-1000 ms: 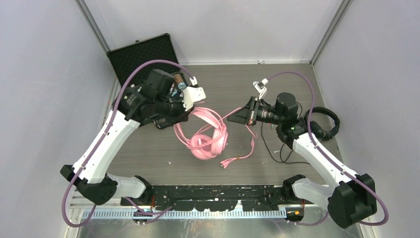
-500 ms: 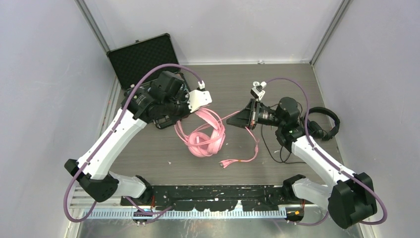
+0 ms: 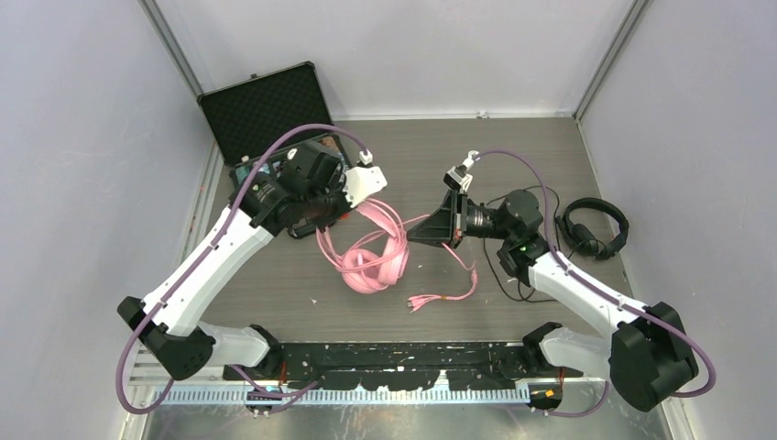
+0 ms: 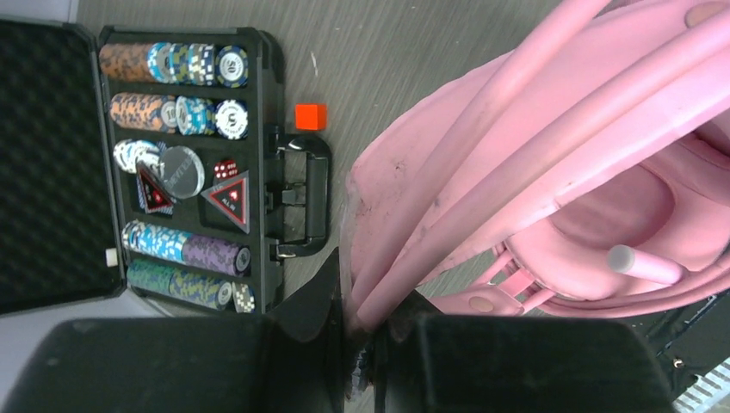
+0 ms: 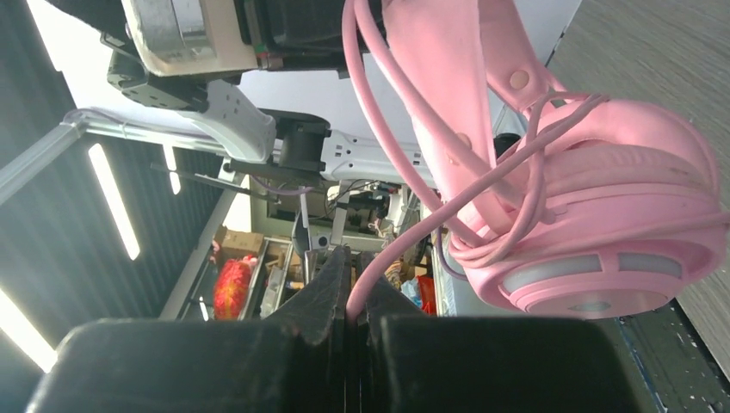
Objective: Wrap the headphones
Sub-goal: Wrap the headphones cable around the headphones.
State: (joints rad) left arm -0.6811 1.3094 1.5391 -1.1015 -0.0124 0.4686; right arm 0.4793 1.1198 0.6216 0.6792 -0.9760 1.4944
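Observation:
The pink headphones (image 3: pixel 377 266) hang near the table's middle, with cable loops round the headband. My left gripper (image 3: pixel 353 209) is shut on the pink headband (image 4: pixel 482 146) and cable strands, holding the headset up by its top. My right gripper (image 3: pixel 414 235) is just right of the headset and shut on the pink cable (image 5: pixel 413 241). The rest of the cable trails on the table to its plug end (image 3: pixel 420 302). In the right wrist view the pink earcup (image 5: pixel 620 224) hangs close ahead. The black headphones (image 3: pixel 596 229) lie on the table at the far right, with their thin black cable (image 3: pixel 499 275) beside them.
An open black case (image 3: pixel 261 110) with poker chips (image 4: pixel 181 163) stands at the back left, close behind my left arm. A small red cube (image 4: pixel 310 115) lies by the case handle. Grey walls close in the table on three sides.
My right gripper has moved up and towards the front with the cable in it. The left gripper and headset have shifted slightly left and down. The trailing cable end stayed in about the same spot.

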